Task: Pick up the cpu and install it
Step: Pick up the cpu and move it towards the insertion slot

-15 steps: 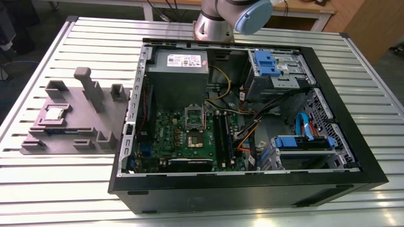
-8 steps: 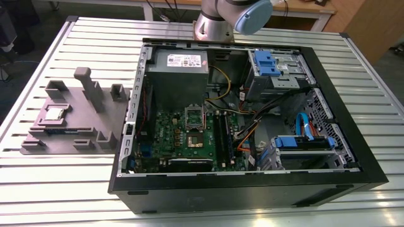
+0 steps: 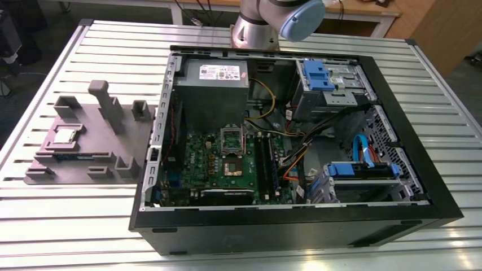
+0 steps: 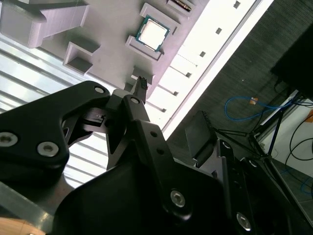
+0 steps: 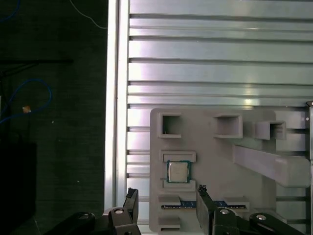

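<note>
Currently the exterior view is showing the open computer case (image 3: 301,223) with its motherboard (image 3: 200,152), and the cpu (image 3: 65,135) sitting in the grey fixture tray (image 3: 94,141) on the slatted table (image 3: 75,214), to the exterior view's left of the case. First wrist view is adding the gripper (image 5: 167,198): fingers part open, gripping nothing, hanging clear above the cpu.

Exterior view: arm (image 3: 270,22) is cut off by the top edge, one joint in frame. The cpu (image 3: 65,135) is too small there to tell orientation, same for the socket (image 3: 232,166) contents. First wrist view: gripper (image 5: 166,191) body and grey fixture (image 5: 210,161) run off the edge. Second wrist view: gripper linkage hides part of the fixture.
</note>
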Tool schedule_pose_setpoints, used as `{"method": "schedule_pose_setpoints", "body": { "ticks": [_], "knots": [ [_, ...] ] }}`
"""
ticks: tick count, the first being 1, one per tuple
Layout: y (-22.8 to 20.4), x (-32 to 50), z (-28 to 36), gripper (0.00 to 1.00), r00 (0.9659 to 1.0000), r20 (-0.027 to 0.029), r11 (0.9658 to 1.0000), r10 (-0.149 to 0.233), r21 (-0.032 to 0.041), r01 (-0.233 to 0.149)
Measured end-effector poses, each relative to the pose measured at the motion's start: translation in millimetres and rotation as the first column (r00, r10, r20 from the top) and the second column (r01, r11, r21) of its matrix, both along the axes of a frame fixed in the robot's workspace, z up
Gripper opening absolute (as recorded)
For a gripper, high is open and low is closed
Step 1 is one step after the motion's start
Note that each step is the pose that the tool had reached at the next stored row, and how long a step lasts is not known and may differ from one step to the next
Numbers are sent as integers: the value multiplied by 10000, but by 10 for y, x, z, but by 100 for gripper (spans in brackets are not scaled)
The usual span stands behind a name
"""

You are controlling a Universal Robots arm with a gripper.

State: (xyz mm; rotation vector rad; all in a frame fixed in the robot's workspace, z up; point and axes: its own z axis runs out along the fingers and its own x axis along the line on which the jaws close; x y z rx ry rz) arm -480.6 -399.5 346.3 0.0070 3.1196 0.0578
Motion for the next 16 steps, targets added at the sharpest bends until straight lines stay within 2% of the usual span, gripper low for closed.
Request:
{"method": "schedule_pose_setpoints", "body": {
  "ticks": [11, 16],
  "knots": [
    [0, 2, -4, 59, 10000, 2, 10000, 0, 2, 0],
    [1, 62, -41, 59, 10000, -23, 10000, 1, 0, -1]
  ]
}}
